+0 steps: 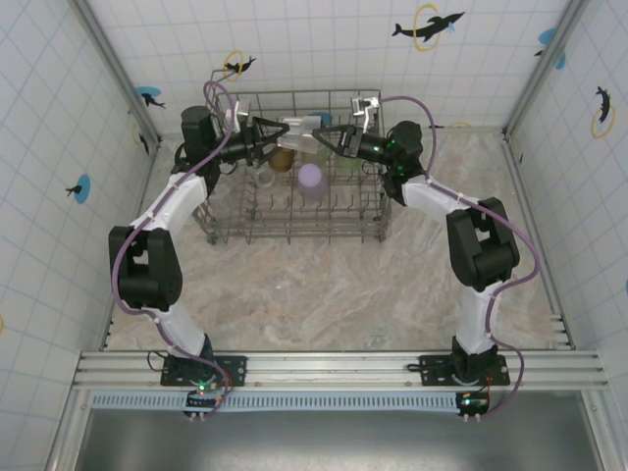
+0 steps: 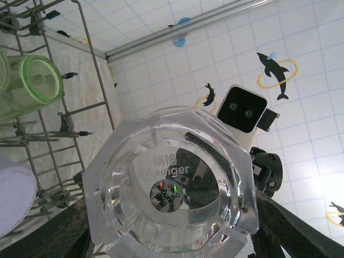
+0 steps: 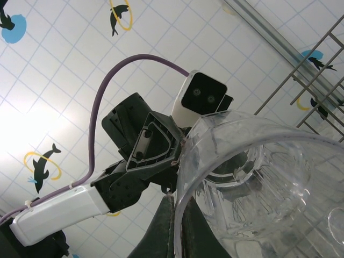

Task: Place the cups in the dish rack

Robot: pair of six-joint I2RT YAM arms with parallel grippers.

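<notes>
A clear cup [image 1: 299, 130] hangs on its side above the far part of the dish rack [image 1: 294, 234], held only by its rim. My left gripper [image 1: 273, 132] is open around its thick faceted base [image 2: 172, 177], one finger [image 2: 59, 231] on each side. My right gripper [image 1: 327, 135] is shut on the cup's rim [image 3: 188, 177], pinching the thin wall between its fingers [image 3: 166, 231]. Inside the rack sit a lilac cup [image 1: 312, 180], an amber-brown cup [image 1: 282, 157] and a pale green cup [image 2: 32, 86].
The rack's tall wire sides [image 2: 91, 107] and upright tines stand just below both grippers. Tiled walls [image 1: 324, 49] close in the table at the back and on both sides. Bare marbled tabletop [image 1: 314, 294] lies between the rack and the arm bases.
</notes>
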